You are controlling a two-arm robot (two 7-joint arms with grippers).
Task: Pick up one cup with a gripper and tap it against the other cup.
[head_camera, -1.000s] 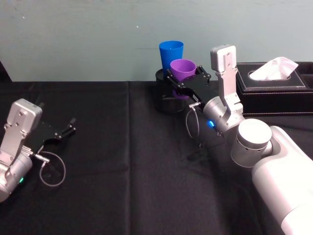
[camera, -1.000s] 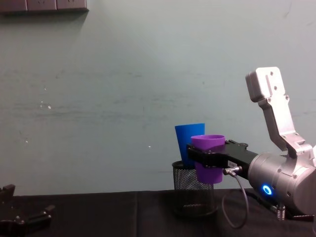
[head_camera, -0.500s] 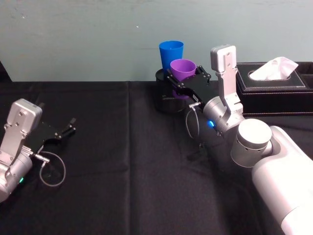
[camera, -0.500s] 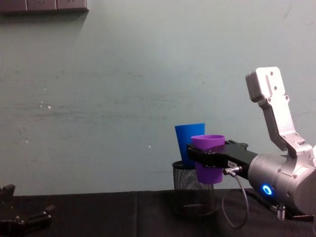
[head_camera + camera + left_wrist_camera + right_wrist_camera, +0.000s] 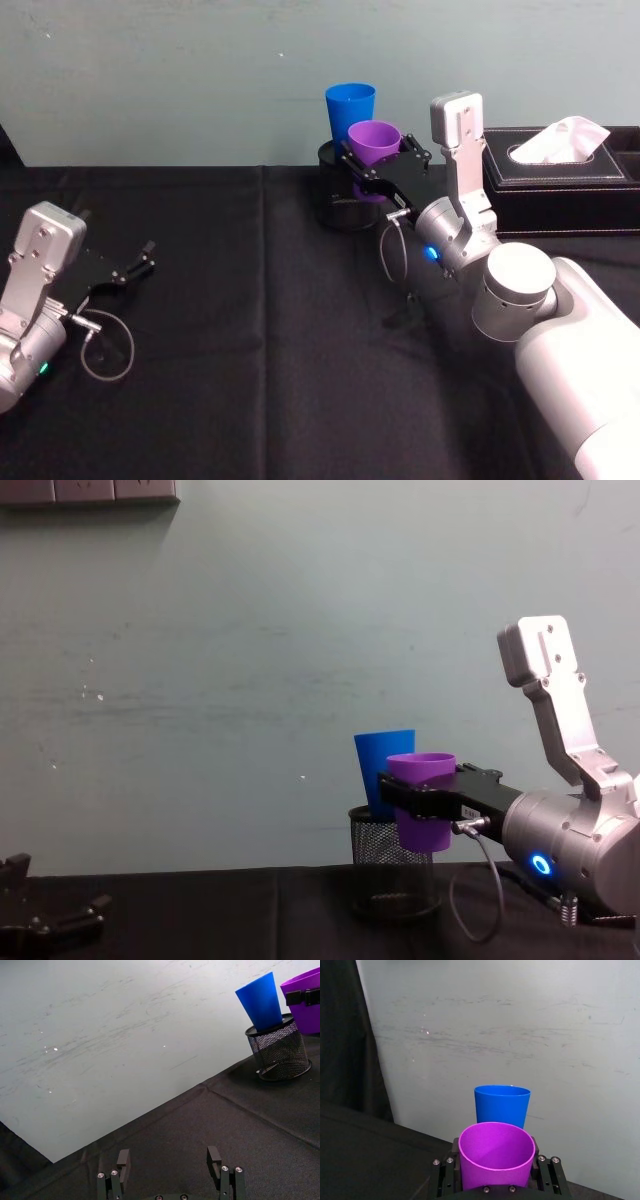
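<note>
One gripper [image 5: 381, 166] clamping purple cup [image 5: 374, 141], beside blue cup [image 5: 350, 106]

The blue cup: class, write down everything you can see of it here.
The blue cup is a bright blue, smooth, plain tumbler that looks like plastic, wider at its open rim than lower down. It stands rim up on top of a black mesh holder, its lower part above the mesh. The purple cup, held by the right gripper with its jaws shut on it, hangs just in front of it, rim lower; whether they touch cannot be told.
</note>
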